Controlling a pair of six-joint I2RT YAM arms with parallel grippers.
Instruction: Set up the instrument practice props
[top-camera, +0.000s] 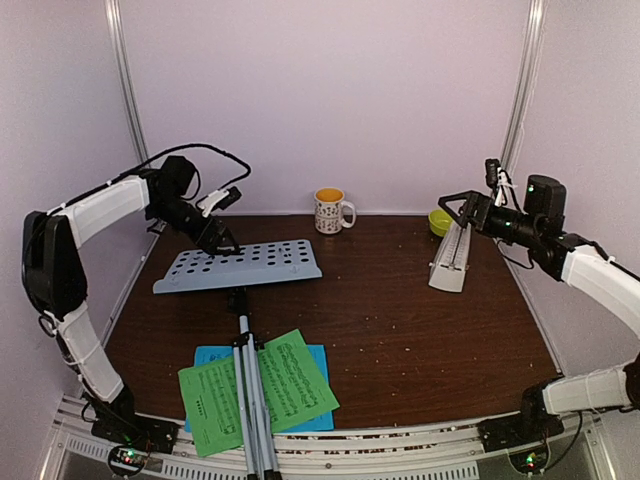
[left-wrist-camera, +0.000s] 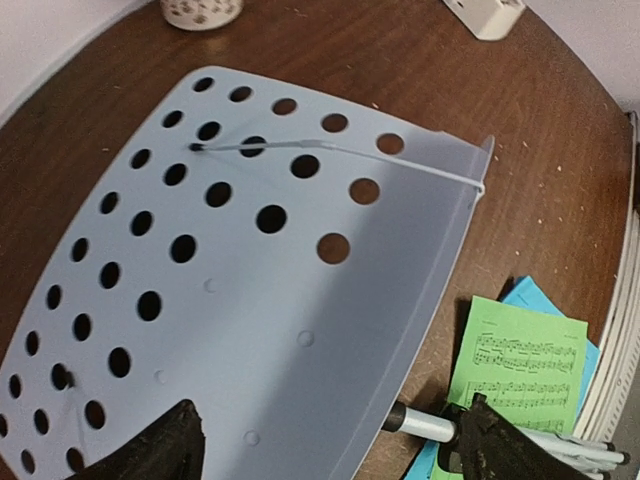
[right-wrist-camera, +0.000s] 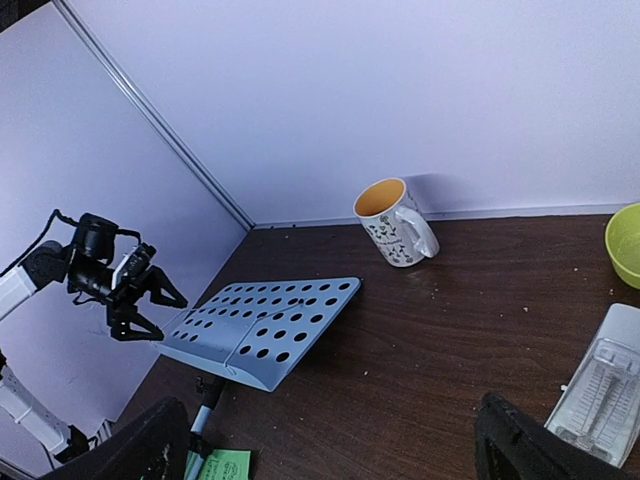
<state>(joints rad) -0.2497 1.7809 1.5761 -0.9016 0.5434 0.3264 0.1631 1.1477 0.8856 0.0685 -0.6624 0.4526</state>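
– well, how do the left gripper (left-wrist-camera: 330, 420) jaws stand?
– spread wide, gripping nothing, over the near-flat tray of the pale blue-grey perforated metal music stand (top-camera: 240, 265).
– and the right gripper (right-wrist-camera: 330, 405)?
– wide apart too, empty, close by the white pyramid metronome (top-camera: 450, 262) on the right.
– the sheets?
– green music sheet (top-camera: 290, 385) atop the blue music sheet (top-camera: 318, 360) at the near edge, crossed by the silver tripod legs (top-camera: 250, 400).

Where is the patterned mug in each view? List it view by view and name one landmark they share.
Top external: mug at the table's far edge, centre, beyond the music stand.
Left wrist: only the mug's base, cut off at the top edge, left of centre.
Right wrist: mug mid-picture, near the back wall.
Shared landmark: the perforated music stand, seen in all three.
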